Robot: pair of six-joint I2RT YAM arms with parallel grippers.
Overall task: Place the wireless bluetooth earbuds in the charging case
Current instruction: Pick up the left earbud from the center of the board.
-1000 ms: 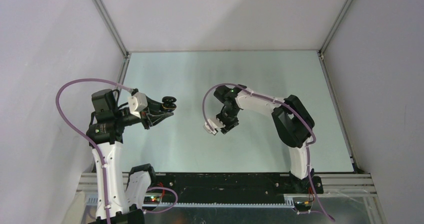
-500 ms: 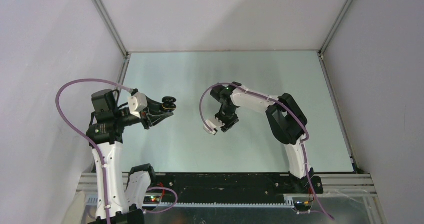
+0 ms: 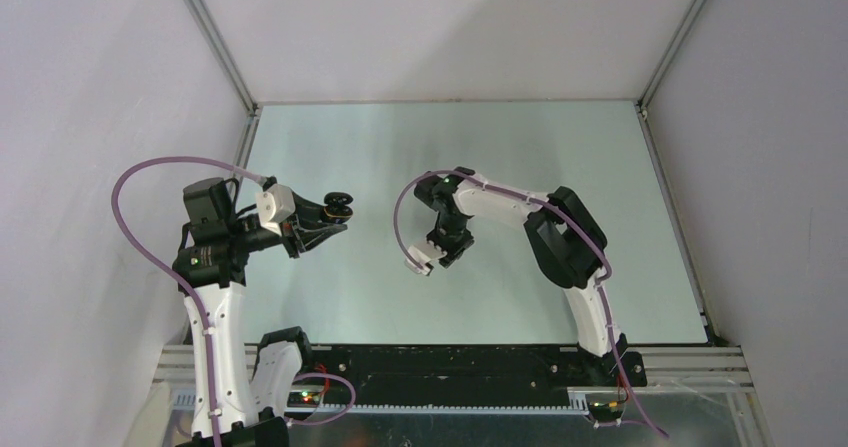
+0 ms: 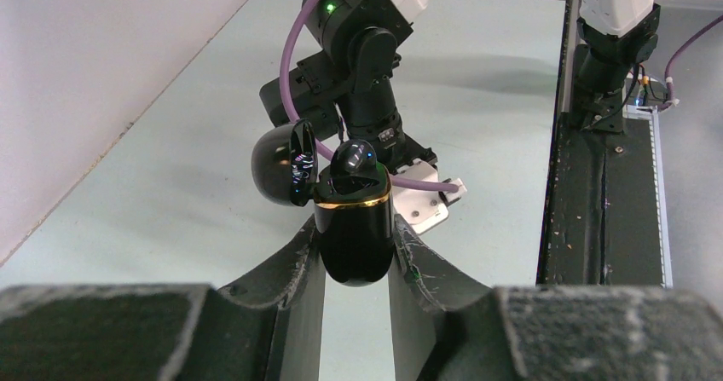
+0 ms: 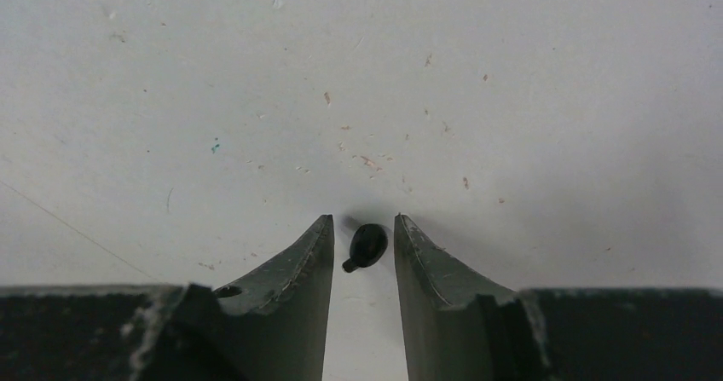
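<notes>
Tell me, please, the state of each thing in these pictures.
Black charging case: lid open, held in the air.
Black earbud: lying on the table, not yet clamped.
Left gripper: shut on the case.
Right gripper: narrowly open around the earbud.

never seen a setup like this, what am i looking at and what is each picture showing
These are two robot arms bolted at the near edge of a pale table. One picture looks down from above; the other two come from small cameras on each wrist, so the dark wedges at the bottom are that arm's own fingers. The left gripper is clamped on a glossy black charging case, held upright with its lid open. The right gripper points down at the table, its fingers open either side of a tiny black earbud lying there.
</notes>
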